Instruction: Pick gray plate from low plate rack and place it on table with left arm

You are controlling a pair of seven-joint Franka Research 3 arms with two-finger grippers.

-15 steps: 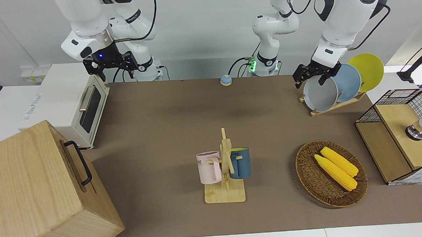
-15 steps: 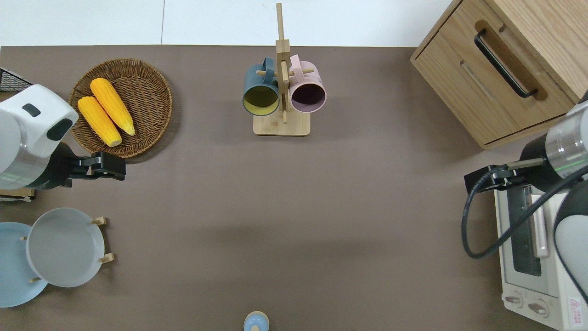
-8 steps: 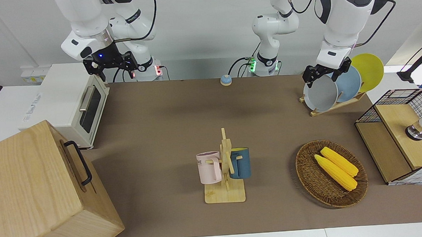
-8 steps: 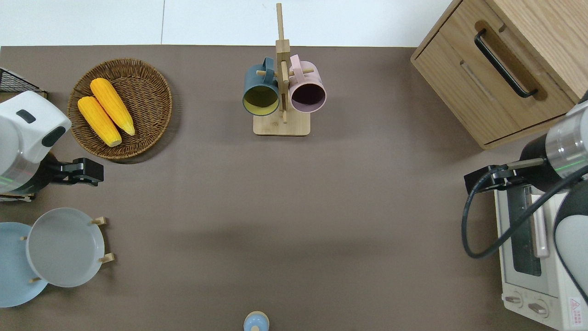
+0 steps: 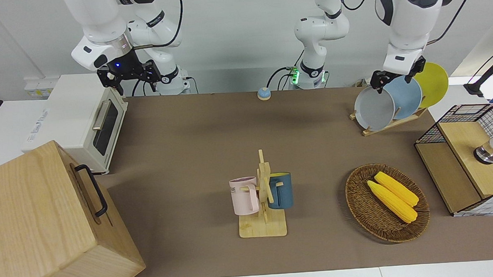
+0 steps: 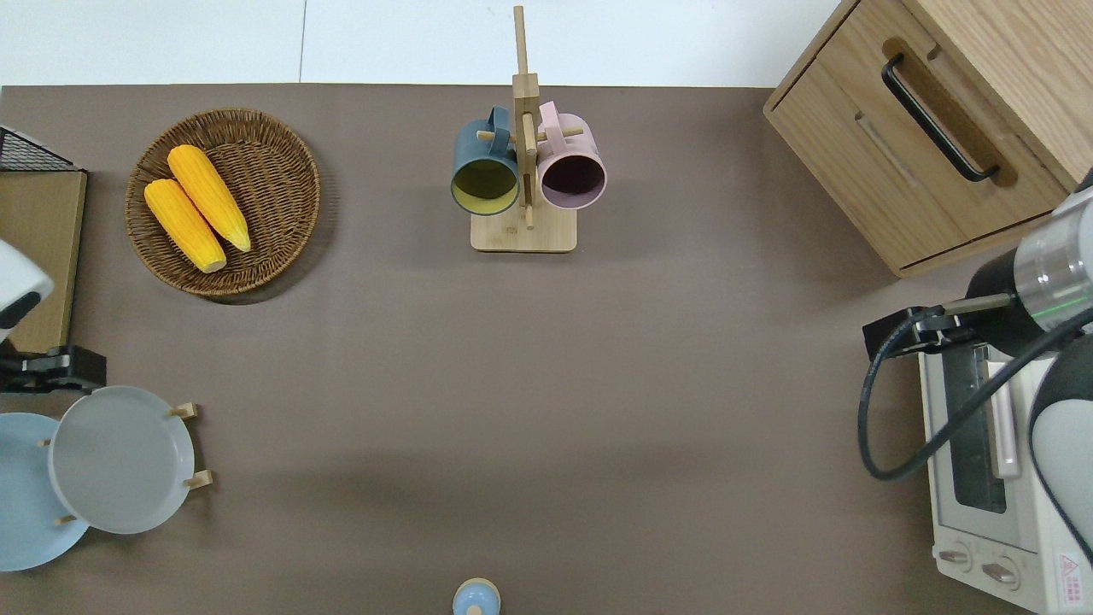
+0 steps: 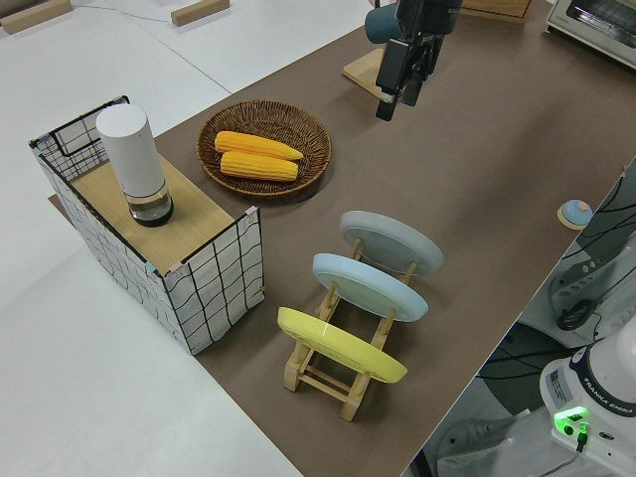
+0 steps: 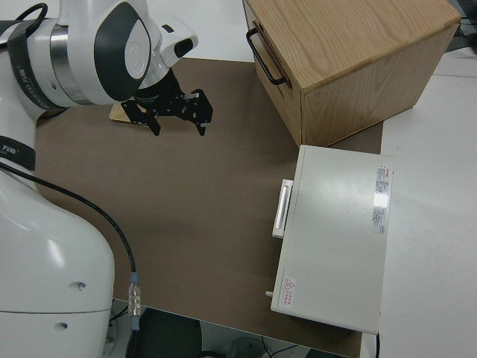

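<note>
Gray plate (image 6: pixel 119 459) leaning in low plate rack (image 5: pixel 389 124) (nearest slot to table centre). Left gripper (image 7: pixel 396 79) up beside rack, untouching, fingers apart. Right arm parked, fingers apart.

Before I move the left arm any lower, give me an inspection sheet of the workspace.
Surface: brown table, bare across its middle.
Job's things: gray plate stands in the low plate rack, in the slot at the end toward the right arm, not gripped.
Clutter: blue plate and yellow plate in the same rack; basket with two corn cobs; mug stand with two mugs; toaster oven; wooden cabinet; wire crate; small bell.
Grippers: left gripper open, over the rack end of the table above the plates; right arm parked, right gripper open.
Cables: black cable looping off the right arm.
Surroundings: white wall behind, black mounts at both sides, blue object at the right edge.
</note>
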